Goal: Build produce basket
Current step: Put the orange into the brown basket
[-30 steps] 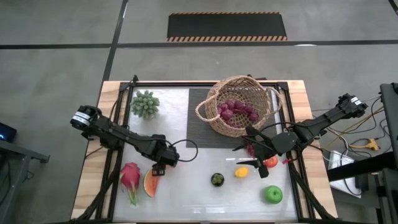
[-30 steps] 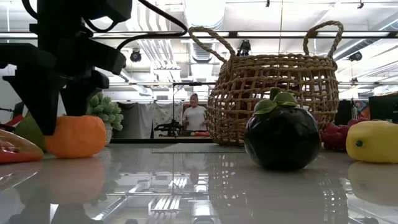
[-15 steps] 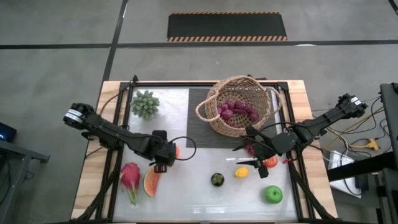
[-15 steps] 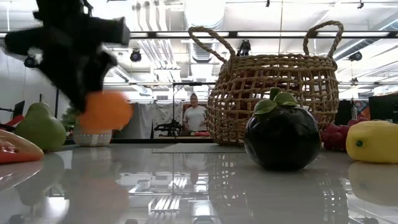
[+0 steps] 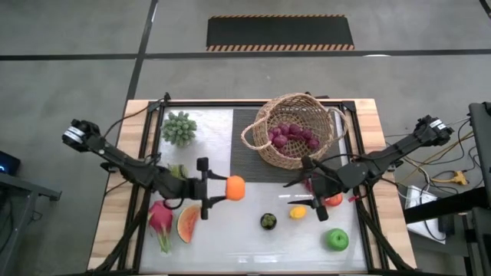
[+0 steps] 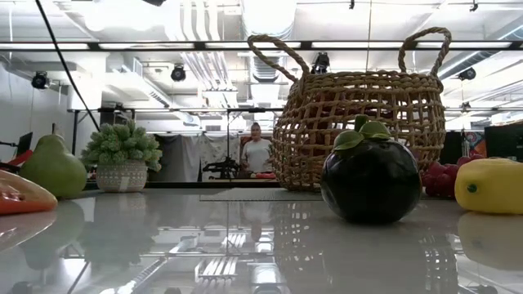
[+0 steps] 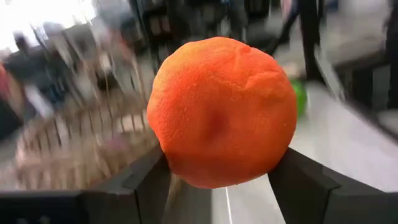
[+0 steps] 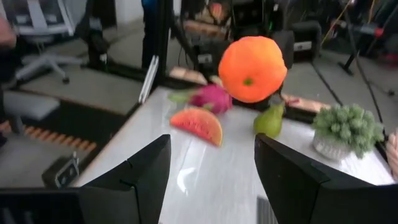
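From above, my left gripper [image 5: 224, 189] sits left of the frame's centre, its fingers closed on the orange [image 5: 235, 188]. The basket [image 5: 295, 130] stands upper right of centre on a dark mat [image 5: 247, 146], with purple grapes [image 5: 290, 136] inside. My right gripper [image 5: 309, 186] hovers just below the basket with its fingers parted and nothing between them. Along the lower part of the table [image 5: 230, 245] lie the dragon fruit [image 5: 161, 218], watermelon slice [image 5: 186, 225], a dark round fruit [image 5: 268, 221], lemon [image 5: 298, 211] and green apple [image 5: 336, 240].

At table level, the basket [image 6: 359, 114] rises right of centre behind the dark fruit [image 6: 370, 175]; the lemon [image 6: 490, 185] is at the right edge, and a pear [image 6: 54, 167] and potted plant [image 6: 122, 155] at the left.

Through my left wrist, the orange [image 7: 222, 112] fills the centre, pinched between both fingers [image 7: 146, 183].

Through my right wrist, my fingers [image 8: 140, 177] stand apart and empty; the orange [image 8: 252, 60] hangs at upper centre above the watermelon slice [image 8: 198, 124] and pear [image 8: 268, 120].
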Robot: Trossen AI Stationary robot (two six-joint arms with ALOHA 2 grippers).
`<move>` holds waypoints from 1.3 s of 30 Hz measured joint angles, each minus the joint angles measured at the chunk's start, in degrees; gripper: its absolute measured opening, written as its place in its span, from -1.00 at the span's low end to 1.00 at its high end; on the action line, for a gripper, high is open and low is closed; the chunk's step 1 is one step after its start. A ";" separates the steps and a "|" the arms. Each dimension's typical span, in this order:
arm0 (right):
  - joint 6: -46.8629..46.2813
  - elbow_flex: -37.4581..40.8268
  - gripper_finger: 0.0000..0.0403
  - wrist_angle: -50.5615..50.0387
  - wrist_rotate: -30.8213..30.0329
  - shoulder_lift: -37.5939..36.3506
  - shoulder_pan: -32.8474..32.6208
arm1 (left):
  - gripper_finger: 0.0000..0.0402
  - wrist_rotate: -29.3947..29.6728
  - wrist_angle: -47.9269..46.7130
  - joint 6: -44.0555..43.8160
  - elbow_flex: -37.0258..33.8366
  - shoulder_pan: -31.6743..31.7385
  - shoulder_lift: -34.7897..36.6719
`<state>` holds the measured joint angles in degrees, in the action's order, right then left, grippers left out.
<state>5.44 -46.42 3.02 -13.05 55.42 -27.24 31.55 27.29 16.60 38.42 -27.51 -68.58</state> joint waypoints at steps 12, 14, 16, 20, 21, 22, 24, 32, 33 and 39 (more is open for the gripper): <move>8.04 1.87 0.32 17.29 -5.05 3.53 0.17 | 0.07 -3.50 34.39 12.20 -9.04 0.54 -5.62; 8.95 1.85 0.35 18.86 -6.40 4.96 0.26 | 0.07 -4.38 35.56 12.36 -8.74 0.55 -6.98; 9.20 1.86 0.39 20.67 -6.49 6.37 0.45 | 0.07 -5.51 35.67 12.39 -8.33 0.55 -7.89; 10.02 1.87 0.46 25.25 -6.48 8.38 0.66 | 0.07 -6.03 37.19 12.41 -7.71 0.60 -9.59; 10.10 1.87 0.48 26.19 -6.47 8.57 0.70 | 0.07 -6.16 37.99 12.40 -7.55 0.61 -10.02; 10.09 1.87 0.50 26.41 -6.46 8.59 0.77 | 0.07 -6.26 38.67 12.44 -7.52 0.61 -10.34; 9.32 1.87 0.54 26.54 -6.48 8.53 1.13 | 0.07 -6.66 39.36 12.57 -7.43 0.68 -10.99; 8.06 1.87 0.68 26.45 -6.46 8.27 1.66 | 0.07 -7.65 40.13 12.72 -7.26 1.18 -11.65; 8.06 1.87 0.70 26.49 -6.48 8.48 1.68 | 0.07 -7.65 40.13 12.70 -7.26 1.20 -11.65; 7.62 1.87 0.71 26.47 -6.48 8.57 1.68 | 0.07 -7.71 40.06 12.69 -7.26 1.18 -11.65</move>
<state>13.06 -44.56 29.50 -19.53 63.99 -25.56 23.84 67.35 29.29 31.16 -26.33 -80.23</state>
